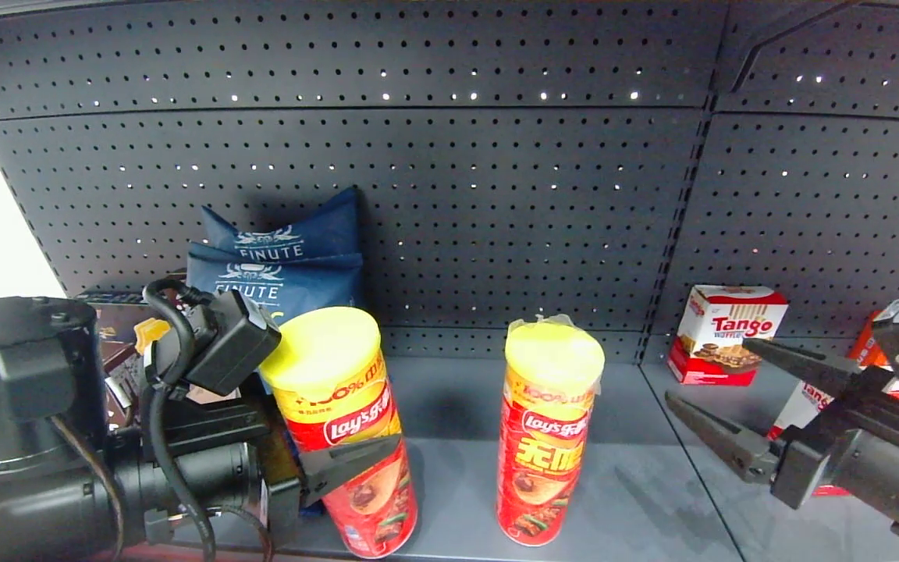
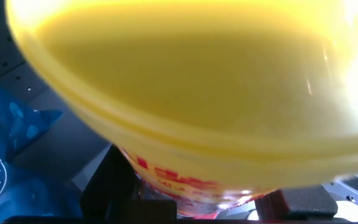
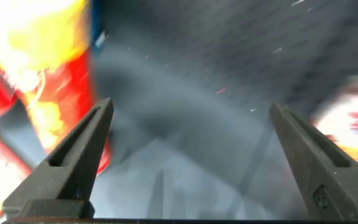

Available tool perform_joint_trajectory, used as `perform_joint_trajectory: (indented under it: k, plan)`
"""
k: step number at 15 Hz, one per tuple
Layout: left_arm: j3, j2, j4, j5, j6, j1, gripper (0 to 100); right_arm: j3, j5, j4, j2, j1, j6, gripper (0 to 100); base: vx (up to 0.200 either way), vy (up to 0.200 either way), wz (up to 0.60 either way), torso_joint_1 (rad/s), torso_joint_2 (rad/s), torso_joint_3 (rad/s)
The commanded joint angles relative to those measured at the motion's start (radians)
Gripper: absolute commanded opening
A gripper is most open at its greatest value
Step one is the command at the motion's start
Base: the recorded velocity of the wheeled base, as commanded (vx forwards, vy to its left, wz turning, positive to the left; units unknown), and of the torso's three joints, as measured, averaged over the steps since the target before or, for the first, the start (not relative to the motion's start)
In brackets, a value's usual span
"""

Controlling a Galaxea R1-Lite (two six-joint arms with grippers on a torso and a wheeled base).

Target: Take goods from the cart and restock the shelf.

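The left fingers (image 1: 348,464) clamp a can (image 1: 336,390) standing at the shelf's (image 1: 457,406) front edge, beside a second can (image 1: 547,437). The right fingers (image 1: 719,441) gape wide, holding nothing, right of both.

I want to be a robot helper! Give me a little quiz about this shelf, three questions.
1. True or false: the right gripper is open and empty.
2. What is the left gripper clamped on? A a milk carton, B a chips can, C a sponge.
3. How many chips cans with yellow lids are in the head view?
Key: 1 true; 2 B; 3 two, the held one and the free can beside it.
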Motion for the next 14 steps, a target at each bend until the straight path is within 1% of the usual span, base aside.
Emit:
perform_joint_trajectory:
  k: [1, 2, 3, 4, 5, 6, 7, 8, 9, 10, 13, 14]
  plan:
    - [-0.008, 0.001, 0.0, 0.001, 0.0, 0.003, 0, 0.01, -0.044, 0.068, -0.214, -0.103, 0.001, 100, 0.0, 0.0, 0.0, 0.0, 0.0, 0.0]
    - [-0.016, 0.001, -0.001, 0.001, 0.0, 0.003, 0, 0.027, -0.046, 0.08, -0.254, -0.166, 0.006, 100, 0.0, 0.0, 0.0, 0.0, 0.0, 0.0]
    - [-0.022, 0.003, 0.0, 0.001, 0.0, 0.003, 0, 0.041, -0.044, 0.08, -0.276, -0.209, 0.006, 100, 0.0, 0.0, 0.0, 0.0, 0.0, 0.0]
    - [-0.037, 0.011, 0.0, 0.002, 0.0, 0.003, 0, 0.078, -0.044, 0.08, -0.323, -0.318, 0.023, 100, 0.0, 0.0, 0.0, 0.0, 0.0, 0.0]
    - [-0.04, 0.012, 0.0, 0.002, 0.0, 0.003, 0, 0.093, -0.044, 0.08, -0.34, -0.352, 0.032, 100, 0.0, 0.0, 0.0, 0.0, 0.0, 0.0]
    - [-0.043, 0.02, 0.0, 0.002, 0.0, 0.003, 0, 0.139, -0.043, 0.08, -0.384, -0.425, 0.041, 100, 0.0, 0.0, 0.0, 0.0, 0.0, 0.0]
    - [-0.046, 0.023, 0.0, 0.001, 0.001, 0.003, 0, 0.185, -0.043, 0.083, -0.443, -0.47, 0.041, 100, 0.0, 0.0, 0.0, 0.0, 0.0, 0.0]
    - [-0.054, 0.024, 0.005, 0.002, 0.001, 0.003, 0, 0.27, -0.043, 0.086, -0.523, -0.523, 0.041, 100, 0.0, 0.0, 0.0, 0.0, 0.0, 0.0]
    - [-0.06, 0.024, 0.008, 0.002, 0.001, 0.001, 0, 0.326, -0.043, 0.086, -0.572, -0.559, 0.041, 100, 0.0, 0.0, 0.0, 0.0, 0.0, 0.0]
    - [-0.068, 0.024, 0.01, 0.001, 0.001, 0.001, 0, 0.346, -0.044, 0.132, -0.631, -0.588, 0.043, 100, 0.0, 0.0, 0.0, 0.0, 0.0, 0.0]
    - [-0.088, 0.026, 0.022, -0.016, 0.0, 0.001, 0, 0.334, -0.049, 0.447, -0.872, -0.614, 0.043, 100, 0.0, 0.0, 0.0, 0.0, 0.0, 0.0]
    - [-0.103, 0.026, 0.049, -0.032, 0.0, 0.003, 0, 0.334, -0.053, 0.543, -0.978, -0.625, 0.043, 100, 0.0, 0.0, 0.0, 0.0, 0.0, 0.0]
